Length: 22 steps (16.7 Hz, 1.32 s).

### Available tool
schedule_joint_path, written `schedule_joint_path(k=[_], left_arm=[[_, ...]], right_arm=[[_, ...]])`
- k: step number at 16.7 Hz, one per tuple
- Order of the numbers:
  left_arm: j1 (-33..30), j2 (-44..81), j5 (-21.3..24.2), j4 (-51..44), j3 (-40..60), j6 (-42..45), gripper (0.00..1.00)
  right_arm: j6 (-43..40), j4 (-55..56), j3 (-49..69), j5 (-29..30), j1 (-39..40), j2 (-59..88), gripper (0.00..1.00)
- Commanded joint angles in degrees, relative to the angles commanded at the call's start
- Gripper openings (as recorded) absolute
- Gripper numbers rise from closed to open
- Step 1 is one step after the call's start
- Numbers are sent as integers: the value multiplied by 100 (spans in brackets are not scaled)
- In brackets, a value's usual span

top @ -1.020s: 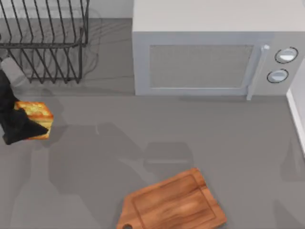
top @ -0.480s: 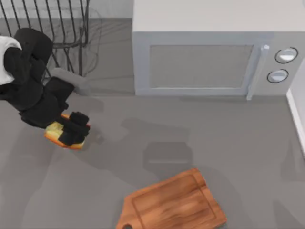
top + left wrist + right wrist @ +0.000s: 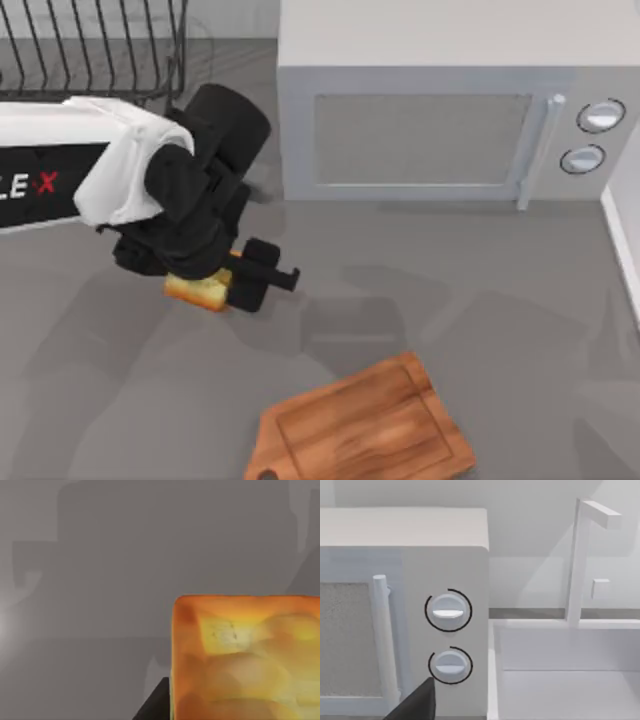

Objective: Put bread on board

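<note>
1. One slice of bread (image 3: 198,290) is all we have to move, and right now it sits in our left hand (image 3: 232,280), carried above the tabletop (image 3: 480,290) to the left of centre and well apart from the board (image 3: 365,430).
2. We judge the bread light and fairly stiff on its toasted face, but soft inside and crumbly at the crust, so a firm squeeze would dent it.
3. We think the best hold is across two opposite crust edges, near the middle of the slice, so it cannot pivot or sag between the fingers.
4. Our left hand is closed on the bread; in the left wrist view the golden slice (image 3: 245,657) sits right against the camera, with one dark finger (image 3: 152,705) at its edge.
5. From above, the dark wrist covers most of the slice, so we cannot tell exactly how deep the fingers bite.
6. We expect little slipping, since the crust looks rough, though crumbs may give way under a sideways jolt.
7. Beyond the bread, the board lies at the near edge, tilted, its handle toward the left.
8. Behind stands a microwave (image 3: 430,110), and a wire rack (image 3: 95,50) fills the far left corner.
9. Our right arm is parked off to the right; its wrist view faces the microwave dials (image 3: 448,611), and we cannot tell the state of that hand.
</note>
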Motion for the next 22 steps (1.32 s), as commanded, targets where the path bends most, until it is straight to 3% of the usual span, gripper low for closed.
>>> schedule_joint_path(k=[22], left_arm=[[-4881,841,-5185,653,-719,-6955,0]], right_arm=[[0,0,0,0,0,0,100]])
